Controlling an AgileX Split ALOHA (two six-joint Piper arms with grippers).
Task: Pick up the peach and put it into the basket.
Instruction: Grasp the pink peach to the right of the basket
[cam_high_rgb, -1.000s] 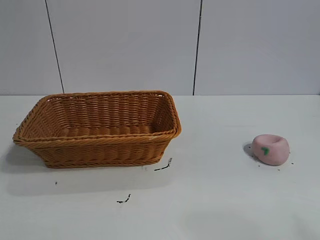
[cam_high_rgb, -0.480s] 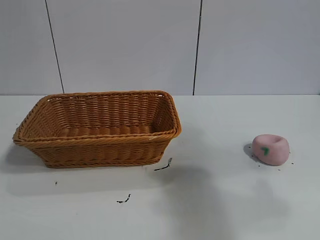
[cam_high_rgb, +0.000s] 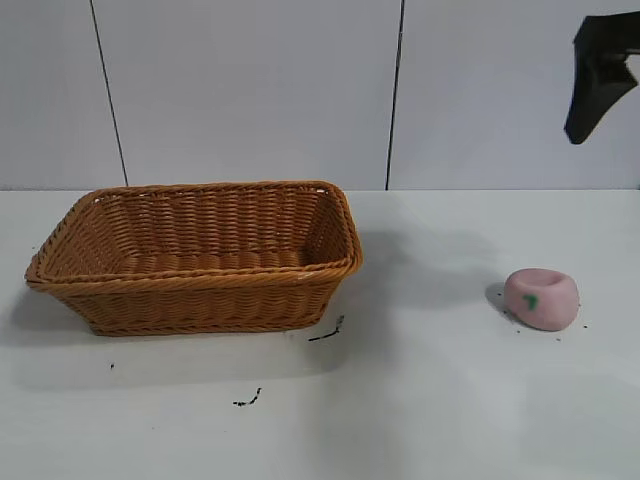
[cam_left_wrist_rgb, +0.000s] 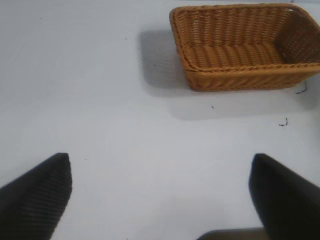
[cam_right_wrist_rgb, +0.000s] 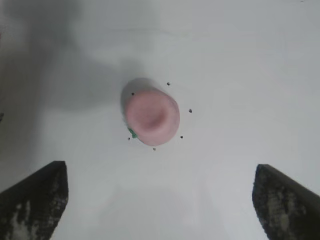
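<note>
White tabletop fills the scene beneath a pale panelled wall. Nearest the camera on the table are a few dark specks (cam_high_rgb: 248, 399), then the peach (cam_high_rgb: 541, 298), sitting dimple-up on the table's right side, well apart from the basket (cam_high_rgb: 150, 285) on the left. Nearer the camera than the peach and high above the table hangs the right gripper (cam_right_wrist_rgb: 159, 200), fingers spread wide. To grasp well, it should descend straight over the fruit, straddle its rounded sides evenly, and close gently. The left gripper (cam_left_wrist_rgb: 160, 192), also spread, hovers over bare table some way from the basket. Nothing lies inside the basket.
</note>
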